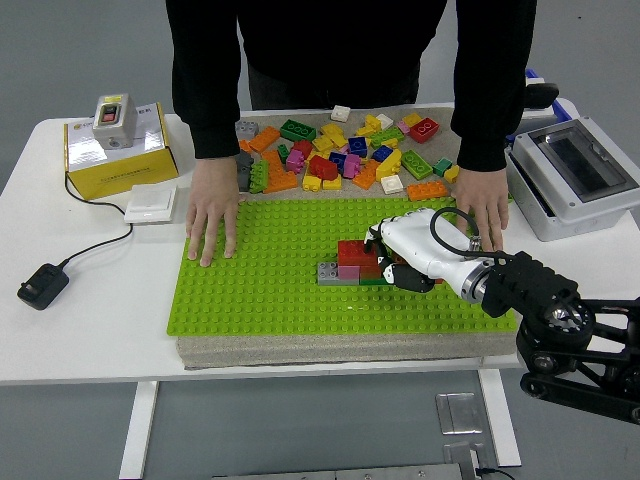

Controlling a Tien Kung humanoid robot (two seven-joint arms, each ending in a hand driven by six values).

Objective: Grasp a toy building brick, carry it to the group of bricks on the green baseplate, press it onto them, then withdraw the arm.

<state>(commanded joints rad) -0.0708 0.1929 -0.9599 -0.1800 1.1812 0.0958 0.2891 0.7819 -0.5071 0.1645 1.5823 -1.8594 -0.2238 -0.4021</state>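
The green baseplate (260, 290) lies on a grey mat in the middle of the table. On it stands the group of bricks (350, 260): a grey and a pink one low on the left, red ones stacked behind. My right hand (392, 268), white with black fingers, sits against the group's right end. Its fingers curl down on a brick there, which the hand mostly hides. A person's hands lie flat on the plate, one at its left corner (212, 215) and one on the right (485, 215), just behind my hand. No left arm shows.
A pile of loose bricks (340, 150) lies on the mat behind the plate. A yellow box (120, 160) with a grey switch unit, a white switch (152, 203) and a black adapter (43, 285) are on the left. A grey enclosure (575, 175) stands at the right.
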